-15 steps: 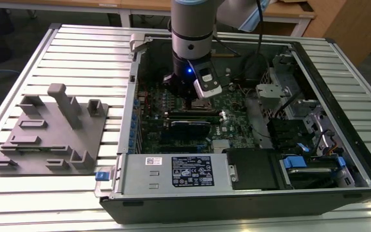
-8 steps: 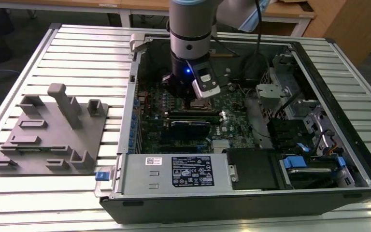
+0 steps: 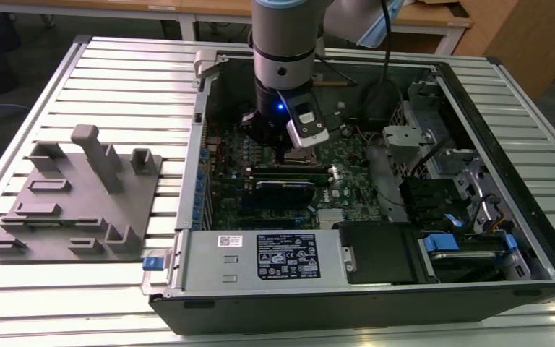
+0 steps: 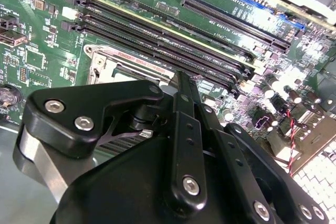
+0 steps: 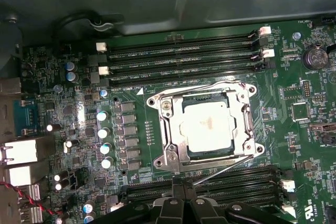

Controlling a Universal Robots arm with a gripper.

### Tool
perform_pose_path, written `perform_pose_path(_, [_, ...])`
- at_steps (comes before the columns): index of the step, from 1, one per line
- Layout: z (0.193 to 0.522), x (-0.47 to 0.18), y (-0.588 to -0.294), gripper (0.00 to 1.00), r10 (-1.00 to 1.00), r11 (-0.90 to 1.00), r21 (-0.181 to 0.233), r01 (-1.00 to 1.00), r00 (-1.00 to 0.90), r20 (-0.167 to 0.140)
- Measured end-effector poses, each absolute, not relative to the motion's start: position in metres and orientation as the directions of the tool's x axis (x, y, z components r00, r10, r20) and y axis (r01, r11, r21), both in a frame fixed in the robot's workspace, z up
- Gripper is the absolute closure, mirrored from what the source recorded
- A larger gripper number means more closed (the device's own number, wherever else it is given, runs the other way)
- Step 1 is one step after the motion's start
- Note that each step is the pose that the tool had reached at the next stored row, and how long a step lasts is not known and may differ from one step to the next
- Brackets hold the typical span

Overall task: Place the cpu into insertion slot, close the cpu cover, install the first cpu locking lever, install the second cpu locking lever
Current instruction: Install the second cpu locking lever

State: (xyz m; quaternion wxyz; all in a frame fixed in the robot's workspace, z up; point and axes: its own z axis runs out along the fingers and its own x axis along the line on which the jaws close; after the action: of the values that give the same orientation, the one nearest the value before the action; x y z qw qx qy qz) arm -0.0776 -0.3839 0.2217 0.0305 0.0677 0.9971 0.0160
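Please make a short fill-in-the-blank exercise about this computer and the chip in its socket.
1. The chip sits inside the ____ on the green board.
2. The metal cover lies ____ over the chip.
3. The arm's pincer hangs over the open computer ____.
4. A grey tray lies on the ____ beside the computer.

Missing words: socket; closed; case; table

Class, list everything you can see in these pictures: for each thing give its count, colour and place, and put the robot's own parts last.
computer case: one, black and grey, open on the slatted table.
slatted table: one, pale metal, under everything.
fixture plate: one, grey, at the exterior view's left of the case.
motherboard: one, green, inside the case.
cpu: one, silvery, seated in the insertion slot.
cpu cover: one, silvery frame, around the cpu.
locking levers: two thin wires, along the cover's edges.
arm: one, grey.
gripper: one, black, near the cover.
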Motion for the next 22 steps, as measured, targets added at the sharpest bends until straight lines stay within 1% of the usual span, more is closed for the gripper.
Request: perform_pose_path(22, [0.211,-0.086,-0.385,0.9,0.136,0.99,0.038,0.134,-0.989,-0.058])
